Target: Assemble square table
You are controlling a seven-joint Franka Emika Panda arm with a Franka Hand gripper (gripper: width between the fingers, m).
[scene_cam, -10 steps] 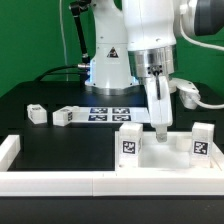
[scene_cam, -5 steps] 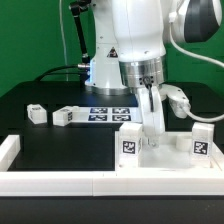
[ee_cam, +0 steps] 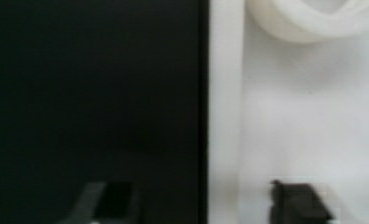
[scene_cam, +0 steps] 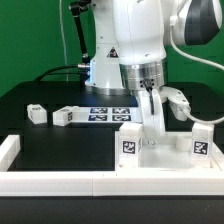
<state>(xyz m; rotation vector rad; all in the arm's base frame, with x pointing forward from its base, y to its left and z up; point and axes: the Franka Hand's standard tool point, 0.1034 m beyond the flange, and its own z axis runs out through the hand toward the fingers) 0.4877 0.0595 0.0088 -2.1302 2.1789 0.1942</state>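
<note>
The white square table top [scene_cam: 165, 152] lies at the front right of the exterior view, with white tagged legs standing upright at its near left corner [scene_cam: 130, 141] and near right corner [scene_cam: 201, 142]. My gripper [scene_cam: 152, 127] hangs low over the top's left part, between these legs. In the wrist view my gripper [ee_cam: 202, 205] is open. One finger [ee_cam: 106, 200] is over the black table and the other [ee_cam: 296, 198] over the white top [ee_cam: 305, 110], straddling its straight edge. A round corner socket [ee_cam: 314, 20] shows ahead. Two loose legs [scene_cam: 37, 114] [scene_cam: 68, 116] lie at the left.
The marker board [scene_cam: 110, 113] lies flat in front of the robot base. Low white border walls run along the front [scene_cam: 60, 183] and the left [scene_cam: 8, 150]. A white cable part [scene_cam: 175, 101] hangs beside the gripper.
Since a second ago the arm has shifted toward the exterior view's left and the gripper has lowered. In the last half second it has barely moved.
</note>
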